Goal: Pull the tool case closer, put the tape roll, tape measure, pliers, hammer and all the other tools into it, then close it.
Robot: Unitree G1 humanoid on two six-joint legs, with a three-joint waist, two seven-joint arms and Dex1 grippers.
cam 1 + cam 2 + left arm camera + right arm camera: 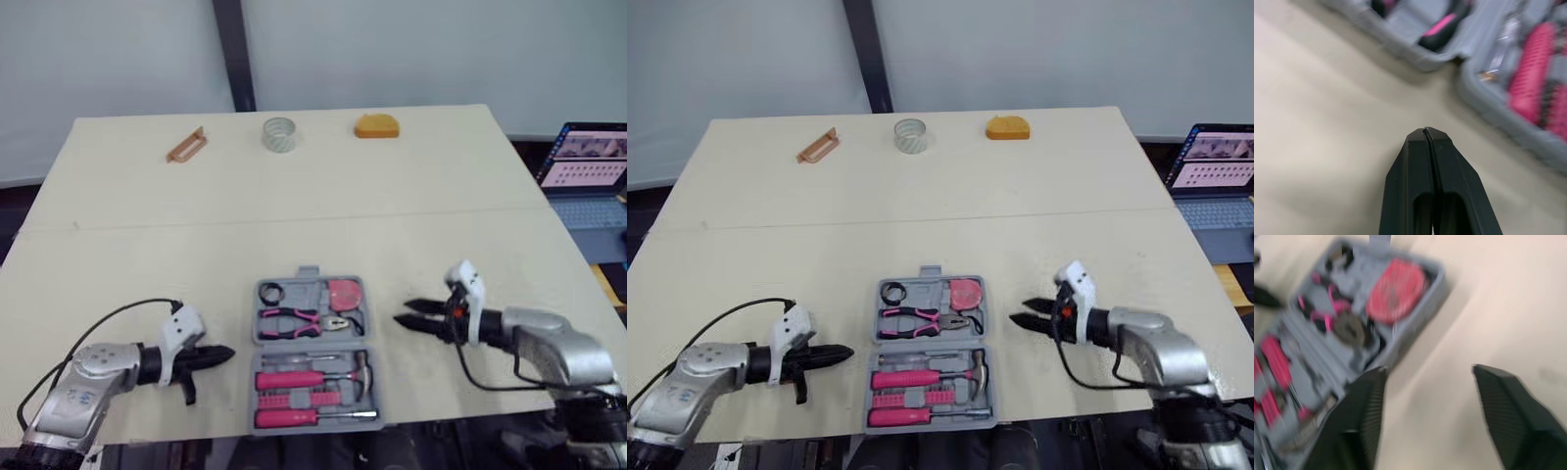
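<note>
- Tool case (310, 344) lies open at the worktop's near edge, between our grippers — within reach for loading.
- Left gripper (228, 353) clenched on nothing, right gripper (402, 311) spread — ready to grasp.
- Tape roll (279, 134) sits at the far edge.

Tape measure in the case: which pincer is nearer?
Right. The right pincer sits beside the tool case, close to the tape measure; the left pincer is on the case's opposite side, by its near half.

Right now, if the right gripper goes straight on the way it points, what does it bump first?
Probably the open tool case: the right gripper, fingers apart, aims across the table at its side wall near the pliers. Its height is unclear, so it might skim the rim.
</note>
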